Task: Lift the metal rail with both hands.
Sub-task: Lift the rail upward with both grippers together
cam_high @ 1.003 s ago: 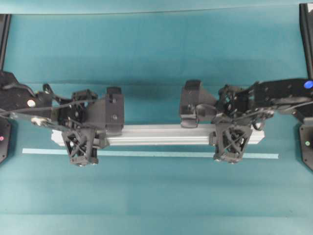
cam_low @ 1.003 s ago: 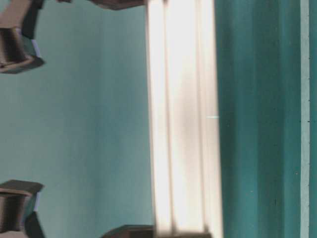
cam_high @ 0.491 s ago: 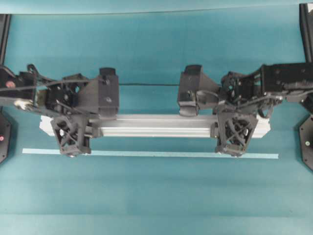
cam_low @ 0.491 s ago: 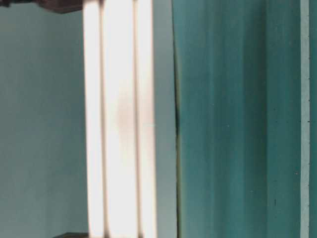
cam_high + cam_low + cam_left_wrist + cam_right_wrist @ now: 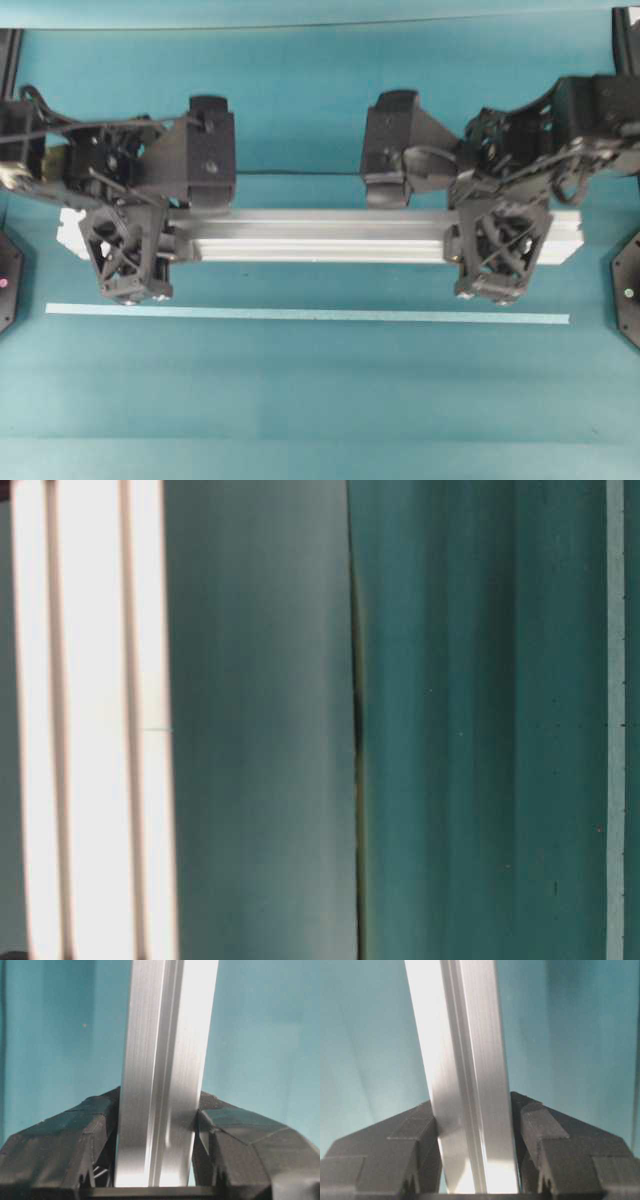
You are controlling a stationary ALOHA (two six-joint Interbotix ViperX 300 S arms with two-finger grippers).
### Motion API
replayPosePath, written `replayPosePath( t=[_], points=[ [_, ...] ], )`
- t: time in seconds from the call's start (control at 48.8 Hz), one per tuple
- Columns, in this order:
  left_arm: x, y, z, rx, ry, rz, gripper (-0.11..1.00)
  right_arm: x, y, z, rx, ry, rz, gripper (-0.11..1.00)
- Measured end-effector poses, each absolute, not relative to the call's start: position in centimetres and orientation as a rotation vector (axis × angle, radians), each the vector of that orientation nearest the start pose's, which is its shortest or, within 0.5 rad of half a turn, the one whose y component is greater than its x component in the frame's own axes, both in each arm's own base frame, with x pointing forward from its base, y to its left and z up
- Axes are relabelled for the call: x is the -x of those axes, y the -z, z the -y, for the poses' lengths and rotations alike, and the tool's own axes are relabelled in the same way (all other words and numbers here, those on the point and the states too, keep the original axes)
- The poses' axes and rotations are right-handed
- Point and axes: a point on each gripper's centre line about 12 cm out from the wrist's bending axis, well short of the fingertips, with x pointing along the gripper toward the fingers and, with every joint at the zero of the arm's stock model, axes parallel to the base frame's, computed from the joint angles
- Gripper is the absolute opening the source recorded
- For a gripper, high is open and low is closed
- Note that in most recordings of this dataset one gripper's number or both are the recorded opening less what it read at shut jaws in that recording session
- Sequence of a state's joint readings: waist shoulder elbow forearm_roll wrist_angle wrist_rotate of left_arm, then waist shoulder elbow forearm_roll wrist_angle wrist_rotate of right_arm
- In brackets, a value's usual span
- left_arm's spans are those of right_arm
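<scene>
Both my arms reach in from the sides of the overhead view, wrists bent so each claw points down over the teal bench (image 5: pixel 320 400). My left claw (image 5: pixel 128 255) is clamped on the metal rail (image 5: pixel 320 236) near its left end, one lattice finger (image 5: pixel 75 1150) pressed to each long side, and a short stub of rail sticks out past it. My right claw (image 5: pixel 500 255) grips the same rail near its right end in the same way, fingers (image 5: pixel 555 1145) tight against both grooved faces. The rail lies level between my two claws, running left to right, held above the bench with nothing under it but the teal surface. The thin pale-blue tape strip (image 5: pixel 300 314) lies flat on the bench, parallel to the rail on its near side and apart from it
</scene>
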State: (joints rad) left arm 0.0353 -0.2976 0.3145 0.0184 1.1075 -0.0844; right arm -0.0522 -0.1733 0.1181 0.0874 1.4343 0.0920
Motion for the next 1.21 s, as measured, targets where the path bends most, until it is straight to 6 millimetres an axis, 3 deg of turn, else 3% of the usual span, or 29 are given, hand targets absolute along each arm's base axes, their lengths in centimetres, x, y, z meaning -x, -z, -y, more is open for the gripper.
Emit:
replayPosePath(
  t=[0.594,1.208],
  points=[
    [-31.5,-41.0,-1.4,0.048,-0.072,-1.074,0.36,-32.2,-41.4,0.6,-0.214,0.066,-1.333,0.39],
    [-31.3,-45.9,-1.4,0.050,-0.074,-1.054,0.36,-32.4,-46.4,0.8,-0.210,0.066,-1.236,0.39]
  ],
)
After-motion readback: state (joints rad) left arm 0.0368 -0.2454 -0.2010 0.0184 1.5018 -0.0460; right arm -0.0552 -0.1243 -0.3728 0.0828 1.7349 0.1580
